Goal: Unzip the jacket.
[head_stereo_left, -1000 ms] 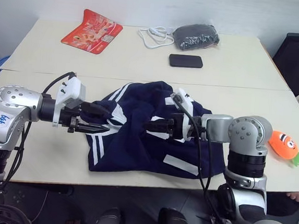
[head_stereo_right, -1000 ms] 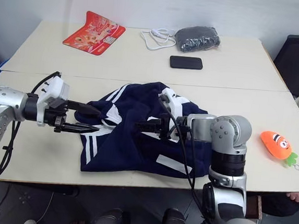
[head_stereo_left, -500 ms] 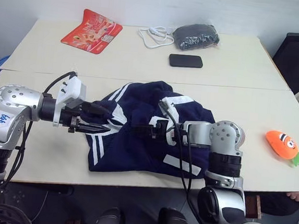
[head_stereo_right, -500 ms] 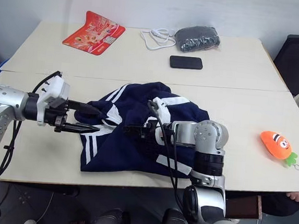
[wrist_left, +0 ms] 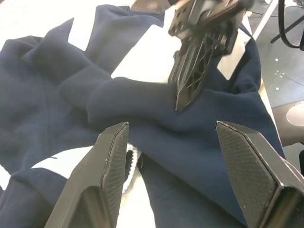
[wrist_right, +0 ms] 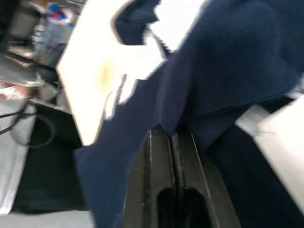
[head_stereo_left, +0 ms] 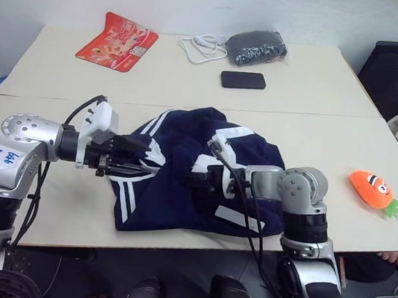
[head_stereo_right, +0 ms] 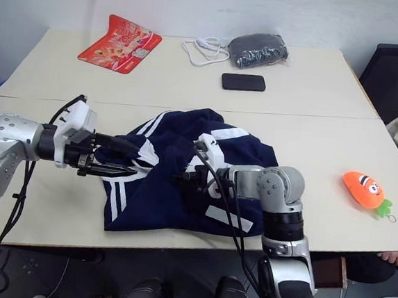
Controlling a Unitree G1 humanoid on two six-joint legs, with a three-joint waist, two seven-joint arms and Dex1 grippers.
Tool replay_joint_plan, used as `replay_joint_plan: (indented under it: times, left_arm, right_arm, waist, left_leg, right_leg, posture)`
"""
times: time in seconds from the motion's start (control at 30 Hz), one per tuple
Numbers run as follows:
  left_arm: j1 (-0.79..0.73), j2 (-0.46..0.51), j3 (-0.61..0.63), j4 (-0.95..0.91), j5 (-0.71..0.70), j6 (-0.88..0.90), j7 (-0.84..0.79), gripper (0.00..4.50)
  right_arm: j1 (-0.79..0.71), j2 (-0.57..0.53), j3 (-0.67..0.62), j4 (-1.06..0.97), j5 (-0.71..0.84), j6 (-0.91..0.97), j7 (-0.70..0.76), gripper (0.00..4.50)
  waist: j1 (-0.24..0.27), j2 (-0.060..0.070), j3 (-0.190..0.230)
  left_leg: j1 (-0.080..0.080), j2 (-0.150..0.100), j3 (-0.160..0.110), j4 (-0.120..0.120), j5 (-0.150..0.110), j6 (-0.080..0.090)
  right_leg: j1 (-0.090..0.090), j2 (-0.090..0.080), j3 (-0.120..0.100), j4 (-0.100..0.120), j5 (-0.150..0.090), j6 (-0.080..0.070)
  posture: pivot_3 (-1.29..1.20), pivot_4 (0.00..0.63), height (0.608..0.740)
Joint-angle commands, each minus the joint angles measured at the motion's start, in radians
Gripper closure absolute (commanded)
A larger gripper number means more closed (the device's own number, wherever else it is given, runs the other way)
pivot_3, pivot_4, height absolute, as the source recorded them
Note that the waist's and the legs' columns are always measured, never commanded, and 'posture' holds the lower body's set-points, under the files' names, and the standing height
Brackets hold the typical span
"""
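1. Left eye view: the jacket [head_stereo_left: 196, 177] lies crumpled on the near half of the table [head_stereo_left: 55, 199], near its front edge, and serves as the landmark here. Its long axis runs across the table, side to side, with a slight slant; the end with the paired white stripes points to the robot's left. Which end is the collar cannot be told.
2. Left eye view: the left gripper [head_stereo_left: 131, 167] reaches in at the jacket's left edge, its fingers spread above and below the striped fabric there. The right gripper [head_stereo_left: 190, 181] lies over the middle of the jacket, pointing left.
3. Left eye view: beyond the jacket sit a phone [head_stereo_left: 243, 79], a grey bundle [head_stereo_left: 257, 47], a white cable [head_stereo_left: 202, 48] and a red packet [head_stereo_left: 116, 41], all well apart from it. A carrot toy [head_stereo_left: 374, 190] lies well to the jacket's right.
4. Right eye view: the same layout; the jacket's lower edge lies close to the table's front edge.
5. Left wrist view: the left gripper's two fingers [wrist_left: 107, 185] stand wide apart over navy folds and a white patch, with nothing held between them. The right gripper's tips touch a raised fold in the middle of the jacket.
6. Right wrist view: the right gripper's fingers [wrist_right: 159, 175] are pressed together, with a navy fold lying right at their tips; whether fabric is pinched between them cannot be told.
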Motion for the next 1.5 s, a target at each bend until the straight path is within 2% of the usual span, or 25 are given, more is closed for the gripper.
replay_joint_plan:
  times: [0.03, 0.2, 0.3, 0.43, 0.57, 0.67, 0.83, 0.93, 1.07, 1.13, 1.23, 1.33, 1.5]
  left_arm:
    - [-0.037, 0.005, 0.006, 0.006, 0.002, -0.015, -0.015, 1.42]
    - [-0.052, 0.012, -0.014, 0.015, 0.007, -0.019, -0.051, 1.42]
    - [-0.073, 0.005, -0.034, 0.038, 0.018, -0.029, -0.068, 1.42]
    - [-0.100, -0.015, -0.069, 0.053, 0.032, -0.043, -0.092, 1.42]
    - [-0.119, -0.039, -0.102, 0.066, 0.053, -0.066, -0.105, 1.42]
    - [-0.135, -0.053, -0.112, 0.081, 0.059, -0.072, -0.112, 1.42]
    - [-0.141, -0.061, -0.118, 0.096, 0.076, -0.102, -0.119, 1.42]
    - [-0.167, -0.061, -0.112, 0.133, 0.090, -0.134, -0.127, 1.42]
    - [-0.228, -0.054, -0.108, 0.241, 0.127, -0.212, -0.160, 1.42]
    - [-0.250, -0.062, -0.117, 0.288, 0.144, -0.244, -0.171, 1.42]
    - [-0.269, -0.094, -0.136, 0.313, 0.167, -0.273, -0.170, 1.42]
    - [-0.280, -0.134, -0.153, 0.304, 0.182, -0.284, -0.164, 1.42]
    - [-0.288, -0.168, -0.157, 0.298, 0.195, -0.276, -0.157, 1.42]
  right_arm:
    - [0.056, -0.147, 0.002, -0.228, 0.097, -0.119, 0.226, 4.48]
    - [0.250, -0.424, -0.016, -0.452, 0.121, -0.284, 0.480, 4.48]
    - [0.401, -0.581, 0.007, -0.569, 0.077, -0.407, 0.609, 4.48]
    - [0.518, -0.636, 0.110, -0.615, -0.061, -0.557, 0.600, 4.48]
    - [0.543, -0.610, 0.158, -0.577, -0.084, -0.582, 0.553, 3.56]
    - [0.559, -0.614, 0.159, -0.570, -0.087, -0.584, 0.527, 2.51]
    - [0.606, -0.644, 0.098, -0.605, -0.114, -0.623, 0.484, 0.79]
    - [0.612, -0.698, 0.024, -0.629, -0.165, -0.670, 0.459, 0.05]
    - [0.512, -0.788, -0.122, -0.567, -0.206, -0.736, 0.462, 0.05]
    - [0.420, -0.806, -0.078, -0.513, -0.305, -0.810, 0.436, 0.05]
    - [0.307, -0.771, 0.099, -0.416, -0.542, -0.977, 0.377, 0.05]
    - [0.230, -0.659, 0.261, -0.308, -0.697, -1.064, 0.313, 0.05]
    - [0.161, -0.523, 0.377, -0.183, -0.847, -1.142, 0.252, 1.69]
  waist:
    - [0.009, 0.000, 0.000]
    - [0.028, 0.000, 0.000]
    - [0.042, -0.001, 0.000]
    - [0.049, -0.002, -0.001]
    - [0.051, -0.002, -0.001]
    - [0.052, -0.002, -0.001]
    - [0.056, -0.002, -0.001]
    - [0.059, -0.002, -0.001]
    - [0.066, -0.003, -0.001]
    - [0.064, -0.003, -0.001]
    - [0.058, -0.003, -0.001]
    - [0.053, -0.004, -0.001]
    - [0.045, -0.003, -0.001]
  left_leg:
    - [-0.001, 0.000, 0.000, 0.000, 0.000, 0.000]
    - [-0.002, -0.001, 0.000, 0.001, -0.001, 0.001]
    - [-0.002, -0.001, 0.000, 0.001, -0.001, 0.001]
    - [-0.001, 0.000, 0.000, 0.002, 0.000, 0.002]
    - [-0.001, -0.001, 0.000, 0.003, 0.000, 0.002]
    - [-0.001, -0.001, 0.000, 0.003, 0.000, 0.002]
    - [-0.001, -0.001, -0.001, 0.004, 0.000, 0.002]
    - [-0.001, -0.001, -0.001, 0.004, 0.000, 0.002]
    - [-0.001, -0.001, -0.001, 0.005, 0.000, 0.002]
    - [-0.001, 0.000, 0.000, 0.004, 0.000, 0.002]
    - [-0.001, 0.000, 0.000, 0.004, 0.000, 0.002]
    - [-0.002, 0.000, -0.001, 0.004, 0.000, 0.002]
    - [-0.004, -0.001, -0.002, 0.004, 0.000, 0.002]
  right_leg:
    - [0.000, 0.000, 0.000, -0.002, 0.000, 0.000]
    - [0.001, 0.000, 0.000, -0.004, 0.000, 0.000]
    - [0.001, 0.000, 0.000, -0.005, 0.000, 0.000]
    - [0.002, 0.000, 0.000, -0.005, 0.000, 0.000]
    - [0.003, 0.000, 0.000, -0.004, 0.000, 0.000]
    - [0.003, 0.000, 0.000, -0.004, 0.000, 0.000]
    - [0.003, 0.000, -0.001, -0.004, 0.000, 0.000]
    - [0.003, 0.000, -0.001, -0.004, 0.000, 0.000]
    - [0.003, 0.000, -0.001, -0.004, 0.000, 0.000]
    - [0.003, 0.000, -0.001, -0.005, 0.000, 0.001]
    - [0.003, 0.000, -0.001, -0.004, 0.000, 0.001]
    - [0.003, 0.000, -0.002, -0.004, 0.000, 0.001]
    - [0.001, -0.001, -0.004, -0.005, 0.000, 0.001]
  posture:
    - [0.00, 0.150, 0.740]
    - [0.00, 0.150, 0.740]
    - [0.00, 0.150, 0.740]
    - [0.00, 0.150, 0.740]
    - [0.00, 0.150, 0.740]
    - [0.00, 0.150, 0.740]
    - [0.00, 0.150, 0.740]
    - [0.00, 0.150, 0.740]
    - [0.00, 0.150, 0.740]
    - [0.00, 0.150, 0.740]
    - [0.00, 0.150, 0.740]
    - [0.00, 0.150, 0.740]
    - [0.00, 0.150, 0.740]
